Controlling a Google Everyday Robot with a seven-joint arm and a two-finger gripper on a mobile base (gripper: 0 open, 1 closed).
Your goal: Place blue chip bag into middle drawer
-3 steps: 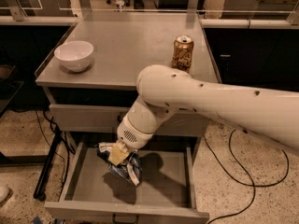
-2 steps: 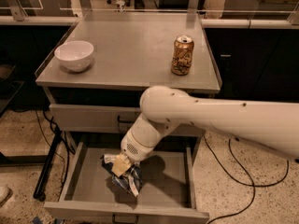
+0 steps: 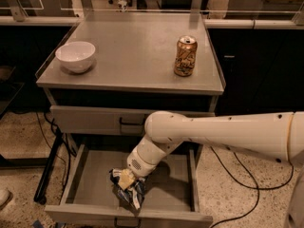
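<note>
The blue chip bag (image 3: pixel 131 190) is crumpled, dark blue with white patches, and hangs from my gripper just above the floor of the open middle drawer (image 3: pixel 90 194), near its front centre. My gripper (image 3: pixel 126 178) reaches down from the white arm into the drawer and is right on top of the bag, its yellowish fingertips touching the bag's upper part. The arm comes in from the right and hides the drawer's back right part.
A white bowl (image 3: pixel 75 56) stands on the cabinet top (image 3: pixel 137 51) at the left and a gold-brown drink can (image 3: pixel 185 56) at the right. The upper grey drawer (image 3: pixel 95 120) is shut. Cables lie on the floor at both sides.
The arm has lowered and pushed the gripper with the bag forward and down, deeper into the drawer; the bag is still held above the drawer floor.
</note>
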